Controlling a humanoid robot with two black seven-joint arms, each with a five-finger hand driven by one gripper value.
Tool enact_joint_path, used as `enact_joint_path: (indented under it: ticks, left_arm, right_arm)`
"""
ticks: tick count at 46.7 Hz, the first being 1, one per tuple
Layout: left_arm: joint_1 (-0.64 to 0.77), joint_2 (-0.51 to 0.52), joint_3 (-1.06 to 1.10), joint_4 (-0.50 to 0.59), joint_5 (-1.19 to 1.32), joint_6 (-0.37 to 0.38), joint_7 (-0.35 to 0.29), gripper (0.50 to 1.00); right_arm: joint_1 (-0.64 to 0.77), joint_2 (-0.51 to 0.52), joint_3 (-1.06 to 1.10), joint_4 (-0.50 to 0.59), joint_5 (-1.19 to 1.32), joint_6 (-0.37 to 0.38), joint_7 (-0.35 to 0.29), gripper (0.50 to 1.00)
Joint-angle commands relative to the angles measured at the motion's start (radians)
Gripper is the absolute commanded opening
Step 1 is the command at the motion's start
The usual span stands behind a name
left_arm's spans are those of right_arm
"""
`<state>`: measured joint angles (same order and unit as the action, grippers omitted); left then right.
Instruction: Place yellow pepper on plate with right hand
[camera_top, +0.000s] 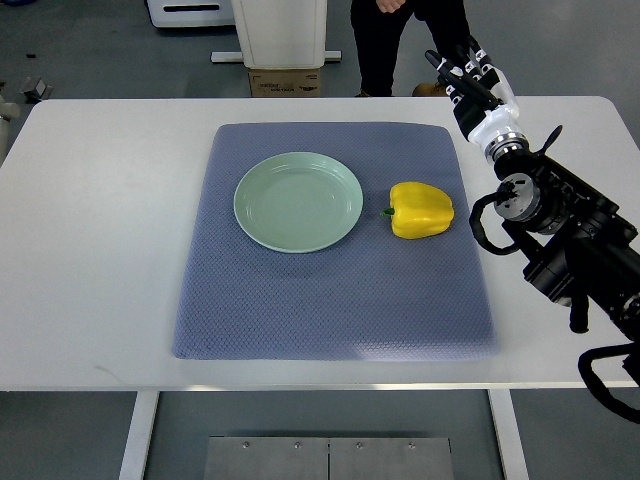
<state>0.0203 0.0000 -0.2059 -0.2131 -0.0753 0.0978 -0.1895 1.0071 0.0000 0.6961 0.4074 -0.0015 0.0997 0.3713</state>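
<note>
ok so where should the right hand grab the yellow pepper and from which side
Probably around the broad lobed body of the yellow pepper, coming down from above. It lies on its side on the mat, its short green stem pointing toward the plate, so the stem offers little to hold. The right hand is up at the table's far edge.

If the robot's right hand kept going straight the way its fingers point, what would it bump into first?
Probably nothing on the table. The right hand points up and away past the table's far edge, away from the yellow pepper and plate. Beyond it stands a person, though depth is hard to judge.
</note>
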Motion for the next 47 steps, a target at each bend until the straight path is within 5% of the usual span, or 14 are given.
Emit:
enact_joint_path:
  ticks: [1, 47]
  left_arm:
    - [0.001, 0.000, 0.000, 0.001, 0.000, 0.002, 0.001, 1.000]
    - [-0.002, 0.000, 0.000, 0.000, 0.000, 0.000, -0.001, 1.000]
  right_arm:
    - [-0.001, 0.000, 0.002, 0.001, 0.000, 0.000, 0.000, 1.000]
    - [-0.008, 0.000, -0.007, -0.004, -0.002, 0.000, 0.009, 1.000]
